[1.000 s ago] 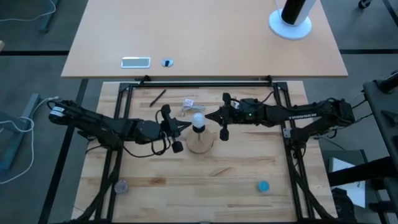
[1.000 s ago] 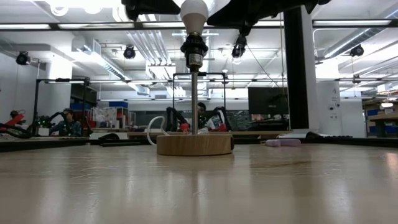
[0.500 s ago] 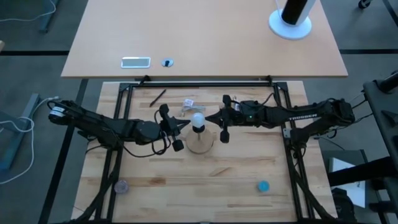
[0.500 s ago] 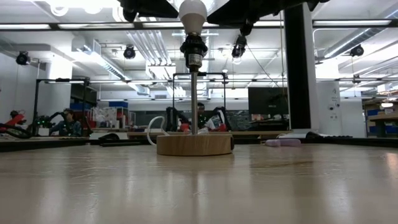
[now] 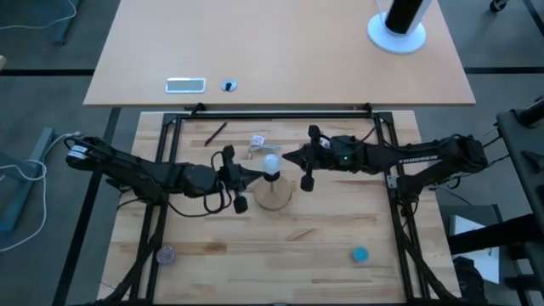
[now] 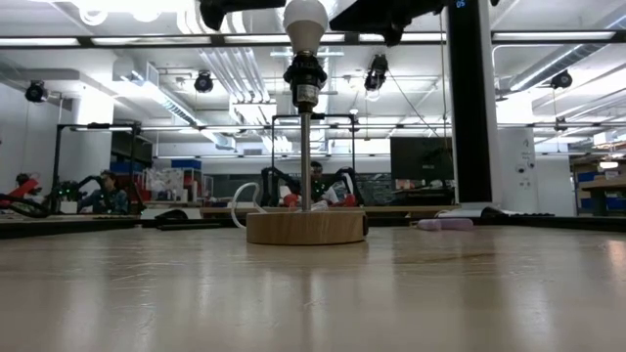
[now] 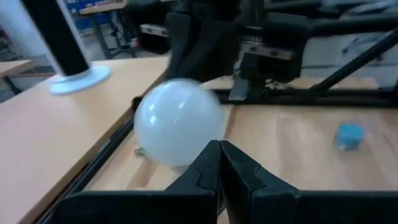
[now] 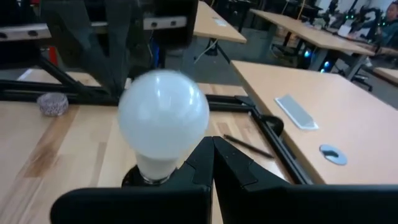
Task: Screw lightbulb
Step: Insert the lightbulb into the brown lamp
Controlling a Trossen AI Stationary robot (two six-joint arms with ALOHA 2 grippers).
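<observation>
Looking down, we used the wooden disc (image 5: 273,195) as our landmark and noted these points.

Lightbulb: the lightbulb (image 5: 270,163) stood upright, base down in the black socket (image 6: 305,78) on the thin post above the wooden disc; in the low view we saw the white bulb at the top of that post.

Left gripper: we found the left gripper (image 5: 256,171) just beside the bulb, on the disc's left side; its fingers (image 7: 205,167) were pressed together, holding nothing, tips close to the bulb, and we could not tell whether they touched it.

Right gripper: we found the right gripper (image 5: 287,158) just beside the bulb on the opposite side of the disc; its fingers (image 8: 205,155) were likewise closed on nothing.

White cord: a bundled white cord (image 5: 257,143) lay near the disc, on its far side.

Blue piece: a small blue piece (image 5: 360,253) lay well apart from the disc, toward the near right of the table (image 5: 323,238).
</observation>
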